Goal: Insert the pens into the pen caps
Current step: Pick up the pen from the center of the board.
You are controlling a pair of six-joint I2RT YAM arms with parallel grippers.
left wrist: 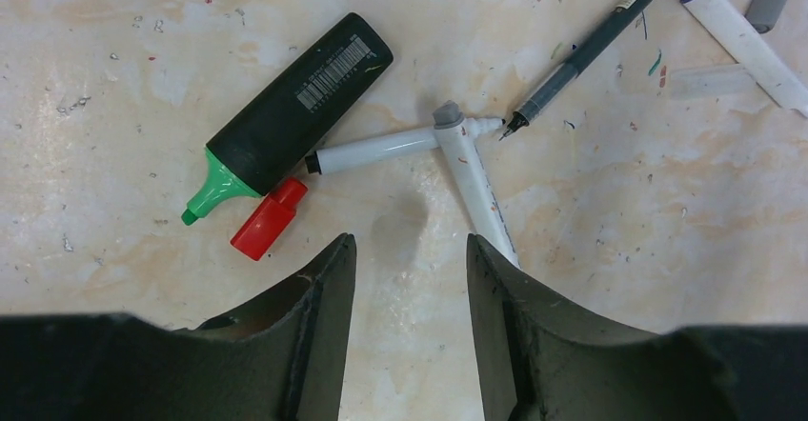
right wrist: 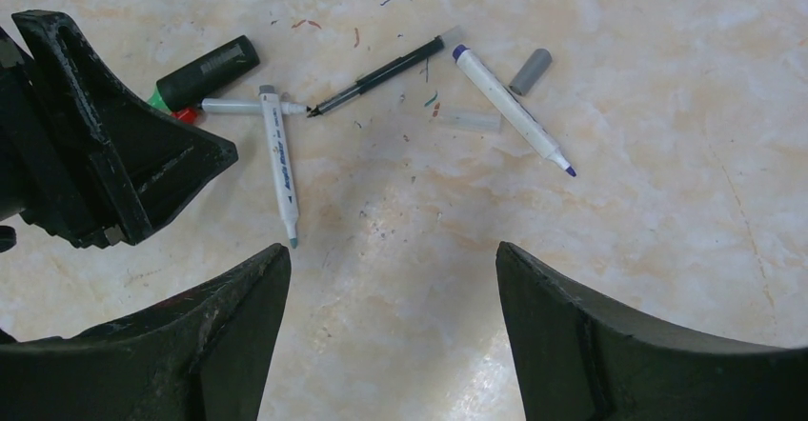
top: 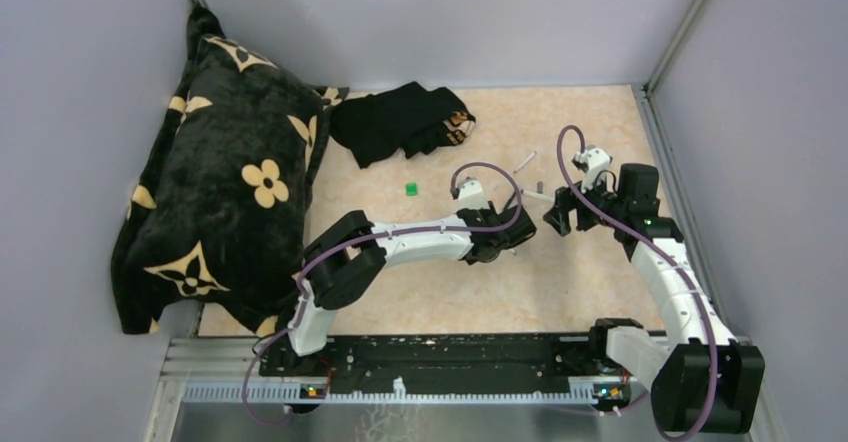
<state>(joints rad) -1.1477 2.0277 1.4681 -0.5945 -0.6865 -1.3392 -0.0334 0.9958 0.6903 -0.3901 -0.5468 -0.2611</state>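
The left fingers (left wrist: 319, 297) fill the foreground of their wrist view, parted and holding nothing, over the tabletop (left wrist: 114, 250). Just beyond them the black marker (left wrist: 291, 97) lies diagonally, green tip toward lower left, with the red cap (left wrist: 269, 219) just beside that tip. A white pen (left wrist: 381, 148) lies nearly level, dark butt end leftward. A second white pen (left wrist: 474, 178) runs from its grey end down toward the fingers. The right wrist view shows the whole blue-tipped marker (right wrist: 510, 107), nib toward lower right, a grey cap (right wrist: 530, 70) beside it. The right fingers (right wrist: 238, 316) stand wide, empty. Only the overhead view shows the green cap (top: 410, 189), lying well apart.
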